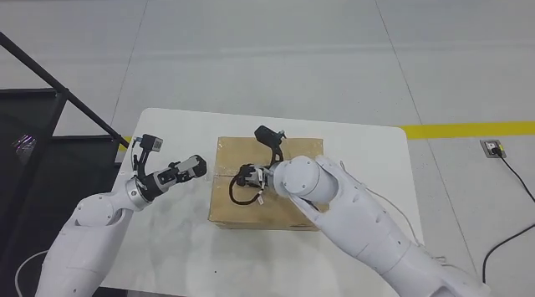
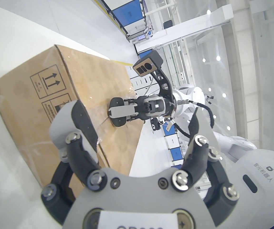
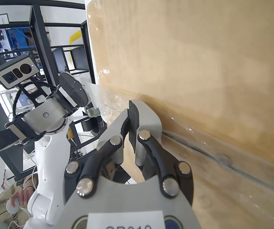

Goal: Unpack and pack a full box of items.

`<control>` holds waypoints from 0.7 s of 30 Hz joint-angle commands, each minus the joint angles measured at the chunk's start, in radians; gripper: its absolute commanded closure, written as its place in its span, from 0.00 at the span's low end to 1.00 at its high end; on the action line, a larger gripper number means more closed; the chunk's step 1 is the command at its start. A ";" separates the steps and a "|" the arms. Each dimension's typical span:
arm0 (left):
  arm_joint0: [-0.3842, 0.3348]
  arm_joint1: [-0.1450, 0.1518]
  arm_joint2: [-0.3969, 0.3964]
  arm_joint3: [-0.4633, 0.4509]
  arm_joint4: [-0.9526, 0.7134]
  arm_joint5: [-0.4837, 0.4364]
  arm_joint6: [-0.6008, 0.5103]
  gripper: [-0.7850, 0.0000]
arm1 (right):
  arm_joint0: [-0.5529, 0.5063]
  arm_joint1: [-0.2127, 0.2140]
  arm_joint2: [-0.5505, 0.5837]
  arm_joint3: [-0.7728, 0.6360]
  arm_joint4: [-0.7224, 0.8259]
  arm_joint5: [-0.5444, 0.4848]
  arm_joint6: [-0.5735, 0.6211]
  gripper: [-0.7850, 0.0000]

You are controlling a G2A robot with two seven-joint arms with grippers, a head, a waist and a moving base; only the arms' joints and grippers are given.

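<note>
A closed cardboard box (image 1: 234,209) stands in the middle of the white table, its top flaps sealed with clear tape (image 3: 199,148). My right gripper (image 1: 244,178) rests on the box top near its left edge, shut, its pads pressed together at the tape seam (image 3: 131,115). Whether it pinches tape I cannot tell. My left gripper (image 1: 194,168) hovers just left of the box, open and holding nothing. In the left wrist view the left gripper (image 2: 137,120) faces the box (image 2: 91,77) and the right gripper (image 2: 113,111) on top.
The white table (image 1: 175,238) has bare room left of and in front of the box. A black metal rack (image 1: 33,130) stands beside the table's left edge. Grey floor with yellow lines lies beyond.
</note>
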 commanded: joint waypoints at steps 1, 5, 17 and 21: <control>0.000 0.000 -0.001 0.000 0.001 -0.001 0.000 0.00 | -0.024 0.015 0.030 -0.039 -0.025 0.033 0.010 1.00; -0.001 -0.001 -0.002 -0.001 0.001 -0.001 0.002 0.00 | -0.071 0.046 0.084 -0.106 -0.085 0.106 0.040 1.00; 0.002 0.001 -0.011 -0.015 0.009 0.003 -0.002 0.00 | -0.278 0.138 0.331 -0.297 -0.205 0.202 0.054 1.00; 0.006 0.002 -0.015 -0.025 0.013 0.005 -0.001 0.00 | -0.345 0.159 0.415 -0.363 -0.211 0.205 0.046 1.00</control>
